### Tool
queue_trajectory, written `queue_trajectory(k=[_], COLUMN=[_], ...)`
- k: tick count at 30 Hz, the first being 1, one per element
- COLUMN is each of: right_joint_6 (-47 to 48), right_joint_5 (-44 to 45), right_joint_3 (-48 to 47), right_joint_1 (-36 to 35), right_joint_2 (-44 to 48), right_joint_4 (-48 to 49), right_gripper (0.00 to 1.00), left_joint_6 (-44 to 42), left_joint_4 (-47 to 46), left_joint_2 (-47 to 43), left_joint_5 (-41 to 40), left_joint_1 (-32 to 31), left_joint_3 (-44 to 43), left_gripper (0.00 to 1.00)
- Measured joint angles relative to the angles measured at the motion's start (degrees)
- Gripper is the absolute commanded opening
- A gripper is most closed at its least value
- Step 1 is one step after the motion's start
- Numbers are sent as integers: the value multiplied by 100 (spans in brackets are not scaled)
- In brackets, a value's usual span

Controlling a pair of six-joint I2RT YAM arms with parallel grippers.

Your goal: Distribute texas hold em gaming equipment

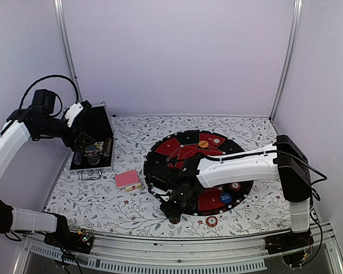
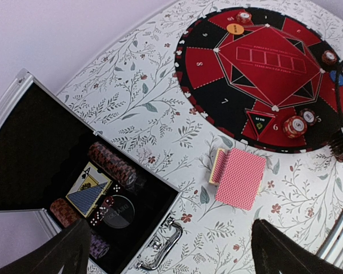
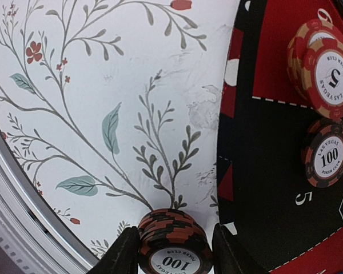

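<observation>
Pinching a chip stack, the right gripper hides its sides.

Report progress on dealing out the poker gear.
Done: red 5 chip stack, black 100 chip, orange button disc and blue button disc sit on the round black-and-red mat. In hand: right claw grips a black-orange 100 chip stack. Left: pink-backed card deck undealt; chip rolls lie in the open silver case, left claw open above.
</observation>
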State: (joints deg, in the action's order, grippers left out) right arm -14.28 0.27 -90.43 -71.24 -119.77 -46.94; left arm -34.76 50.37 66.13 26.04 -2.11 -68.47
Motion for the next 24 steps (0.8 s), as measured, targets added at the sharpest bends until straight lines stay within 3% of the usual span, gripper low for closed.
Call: queue_trajectory(k=[11,17,24], right_joint_6=[0,24,44], right_joint_5=[0,-2,-2], right_joint_3=[2,2,2], right_joint_1=[0,0,0], right_joint_2=[0,7,9], right_joint_4=[-2,-4,-4], right_gripper=[45,29,20], left_joint_6=[-17,-20,-22], left_joint_4=[0,0,0], left_joint_2=[0,2,2], left_joint_5=[0,0,0], left_joint_1=[0,0,0], left_joint_3=[0,0,0], left_gripper=[100,100,100])
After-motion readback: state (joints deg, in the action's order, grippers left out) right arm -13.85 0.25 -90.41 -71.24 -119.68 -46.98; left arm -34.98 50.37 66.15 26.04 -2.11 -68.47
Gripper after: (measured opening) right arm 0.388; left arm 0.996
